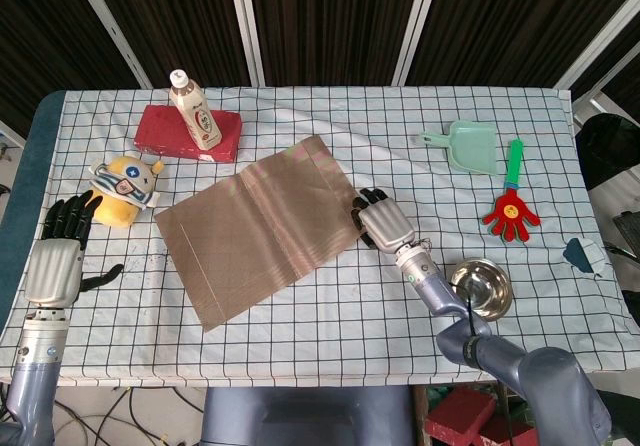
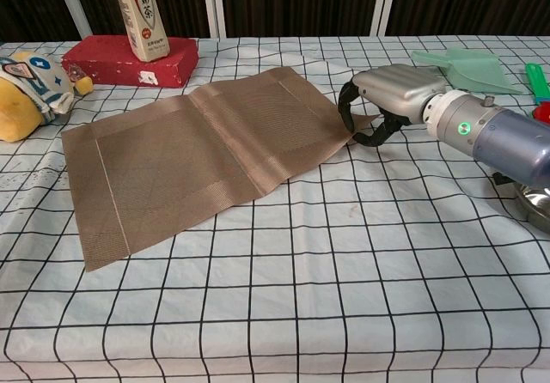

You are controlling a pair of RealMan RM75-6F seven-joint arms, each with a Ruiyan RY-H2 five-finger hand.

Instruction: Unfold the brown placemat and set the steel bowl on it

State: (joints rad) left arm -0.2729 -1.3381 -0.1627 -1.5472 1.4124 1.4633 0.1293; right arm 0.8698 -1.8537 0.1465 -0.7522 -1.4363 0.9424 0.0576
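The brown placemat [image 1: 250, 231] [image 2: 198, 155] lies unfolded and flat in the middle of the checked tablecloth, turned at a slant. My right hand [image 1: 382, 221] [image 2: 387, 95] sits at its right corner, fingers curled down onto the edge and thumb behind, pinching that corner. The steel bowl [image 1: 481, 288] [image 2: 537, 203] stands upright on the cloth to the right of that forearm, near the front edge, apart from the mat. My left hand [image 1: 55, 256] rests at the table's left edge with fingers spread, holding nothing; only the head view shows it.
A red box [image 1: 190, 131] with a bottle [image 1: 195, 106] standing on it is behind the mat. A yellow plush toy [image 1: 125, 188] lies left of the mat. A green dustpan [image 1: 465, 148] and a red hand-shaped clapper [image 1: 512, 206] lie at the back right.
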